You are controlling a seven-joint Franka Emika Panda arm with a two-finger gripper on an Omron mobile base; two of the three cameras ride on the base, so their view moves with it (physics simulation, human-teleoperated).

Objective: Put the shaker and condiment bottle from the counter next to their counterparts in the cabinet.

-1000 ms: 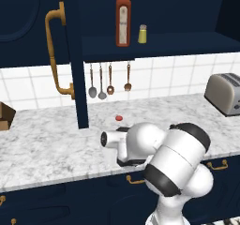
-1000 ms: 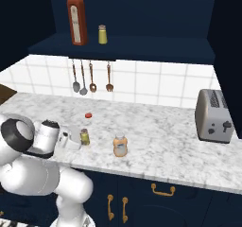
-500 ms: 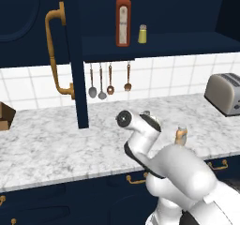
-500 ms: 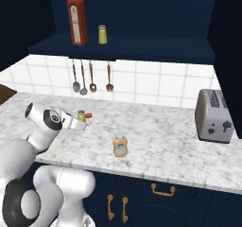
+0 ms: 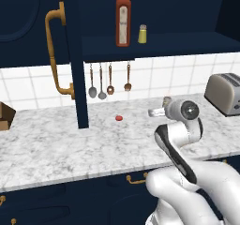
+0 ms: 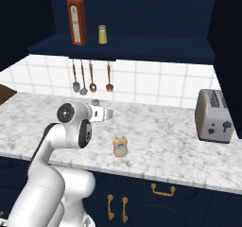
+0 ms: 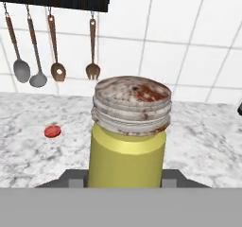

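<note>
Bench: marbled bench (image 6: 170,141) runs across mid-frame, condiment bottle (image 6: 120,145) sits near its front edge.
Fingers: gripper (image 7: 125,176) is clamped round the shaker (image 7: 128,136), lifted off the bench, dead centre in hand view.
Hidden: finger tips mostly cut off at bottom edge; shaker barely peeks behind the wrist in base views.
Cabinet: cabinet (image 5: 187,43) shelf at top, red bottle (image 5: 123,18) beside yellow twin shaker (image 5: 142,34).

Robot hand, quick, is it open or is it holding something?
Gripper: closed on the shaker, holding it upright above the counter.
</note>
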